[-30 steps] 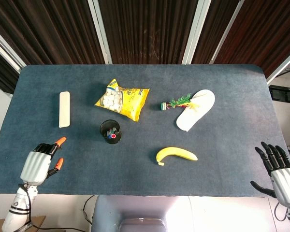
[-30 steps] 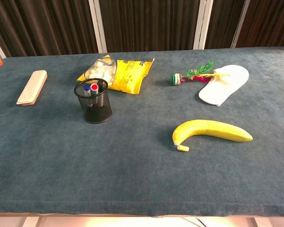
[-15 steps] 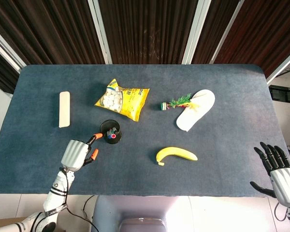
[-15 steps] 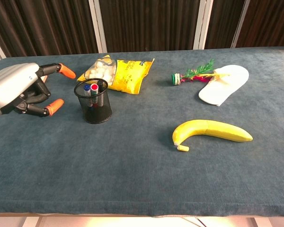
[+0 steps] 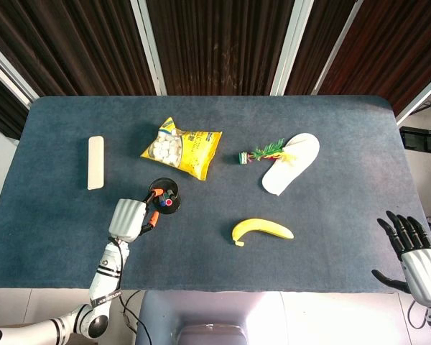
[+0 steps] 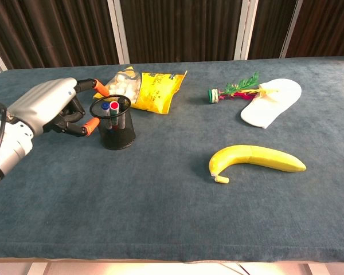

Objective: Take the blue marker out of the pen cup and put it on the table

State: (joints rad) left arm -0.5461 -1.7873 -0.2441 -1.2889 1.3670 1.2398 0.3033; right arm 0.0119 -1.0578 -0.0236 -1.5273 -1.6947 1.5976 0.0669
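Observation:
A black mesh pen cup (image 5: 164,194) (image 6: 113,122) stands left of the table's middle. In it are a blue-capped marker (image 6: 105,107) and a red-capped marker (image 6: 114,106). My left hand (image 5: 129,218) (image 6: 51,106) hovers right beside the cup on its left, orange fingertips (image 6: 92,126) spread at the rim, nothing held. My right hand (image 5: 412,248) stays at the table's near right corner, black fingers apart and empty; the chest view does not show it.
A yellow snack bag (image 5: 182,149) lies just behind the cup. A cream eraser-like bar (image 5: 95,162) lies at the left. A banana (image 5: 261,231), a white slipper (image 5: 291,163) and a green sprig toy (image 5: 261,152) lie to the right.
My left hand has swept in from the near left corner to the pen cup's side, fingertips now at its rim. The right hand has stayed put.

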